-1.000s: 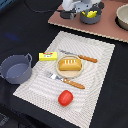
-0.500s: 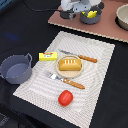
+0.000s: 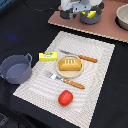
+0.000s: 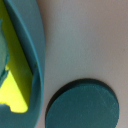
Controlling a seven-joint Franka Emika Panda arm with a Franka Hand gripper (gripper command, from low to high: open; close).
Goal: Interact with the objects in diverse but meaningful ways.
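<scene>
Seemingly the arm [image 3: 75, 6] works at the far pot [image 3: 91, 14] holding the cheese [image 4: 14, 85]; a round lid [image 4: 84, 106] lies beside it. The pincer is wide open. Next likely calls for a grip on cheese or lid.

A golden-brown bread loaf [image 3: 69, 64] is seen on a plate at the striped mat's middle. A yellow butter block [image 3: 48, 56] lies just beside it, a red tomato [image 3: 65, 97] nearer the mat's near edge. 1 grey-blue pot [image 3: 15, 68] stands upright off the mat; another [image 3: 93, 14] holds a yellow cheese wedge [image 3: 89, 14].

A dark tabletop [image 3: 20, 30] meets a pinkish-brown board [image 3: 107, 27].
</scene>
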